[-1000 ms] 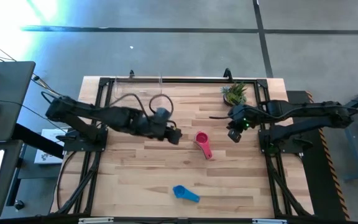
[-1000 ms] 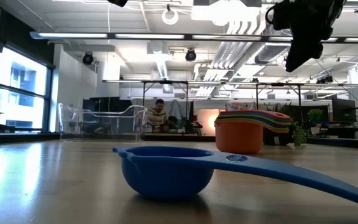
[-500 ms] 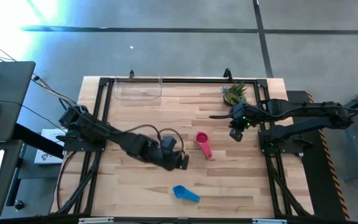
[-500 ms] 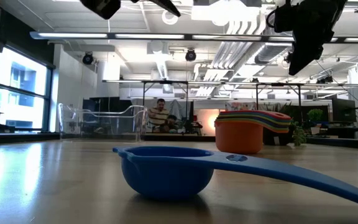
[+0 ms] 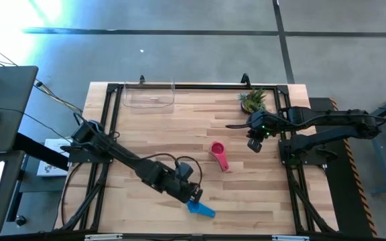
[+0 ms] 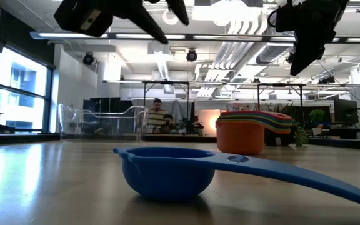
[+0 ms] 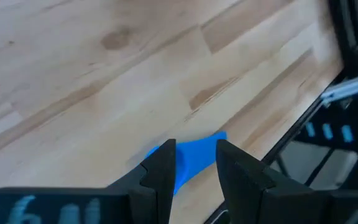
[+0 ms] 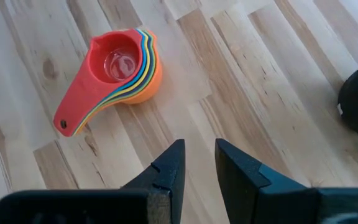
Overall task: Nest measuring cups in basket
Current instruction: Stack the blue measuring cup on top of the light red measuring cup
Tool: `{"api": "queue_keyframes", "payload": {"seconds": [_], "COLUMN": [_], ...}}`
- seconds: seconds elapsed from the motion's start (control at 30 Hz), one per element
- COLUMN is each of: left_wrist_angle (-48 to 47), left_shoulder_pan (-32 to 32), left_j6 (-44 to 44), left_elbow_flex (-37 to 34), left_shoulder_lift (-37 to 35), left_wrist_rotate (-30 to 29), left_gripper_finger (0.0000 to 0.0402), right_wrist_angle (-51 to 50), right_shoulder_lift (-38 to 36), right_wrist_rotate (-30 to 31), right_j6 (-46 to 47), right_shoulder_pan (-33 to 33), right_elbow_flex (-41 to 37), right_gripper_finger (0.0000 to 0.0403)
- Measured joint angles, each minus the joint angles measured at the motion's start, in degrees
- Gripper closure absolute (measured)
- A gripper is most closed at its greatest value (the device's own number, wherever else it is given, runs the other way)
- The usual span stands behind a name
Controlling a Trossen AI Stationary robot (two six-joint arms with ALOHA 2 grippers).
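The blue measuring cup [image 5: 200, 208] stands alone on its bowl [image 6: 167, 172] near the table's near edge, its flat handle pointing right. My left gripper [image 5: 194, 195] hovers open above it, and part of the blue cup [image 7: 194, 158] shows between its fingers [image 7: 196, 146]. The other cups sit nested in one stack [image 5: 218, 152], pink on top and orange at the bottom [image 8: 126, 65], at the table's middle. My right gripper [image 5: 253, 144] hangs open in the air to the right of the stack [image 8: 199, 149]. The clear basket [image 5: 149, 97] stands at the far edge.
A small potted plant [image 5: 253, 100] stands at the far right, just beyond my right gripper. A black metal frame [image 5: 106, 120] runs around the table. Bare wood lies between the stack and the basket. A person sits in the room far behind the table [image 6: 159, 117].
My left arm has swung from the table's middle toward the near edge and a little to the right, ending over the blue cup. The cups, the basket and my right arm have kept still.
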Motion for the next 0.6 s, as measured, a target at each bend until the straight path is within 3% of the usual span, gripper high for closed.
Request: {"api": "queue_keyframes", "payload": {"seconds": [0.6], "left_wrist_angle": [2.56], "left_shoulder_pan": [0.06], "left_j6": [9.74], "left_elbow_flex": [0.02], "left_shoulder_lift": [8.18], "left_wrist_rotate": [7.12], "left_gripper_finger": [0.0298], "right_wrist_angle": [0.00], "right_shoulder_lift": [0.00], "right_wrist_rotate": [0.07], "right_j6": [2.11], "right_shoulder_pan": [0.00], "right_elbow_flex": [0.02], "right_gripper_finger": [0.0323]}}
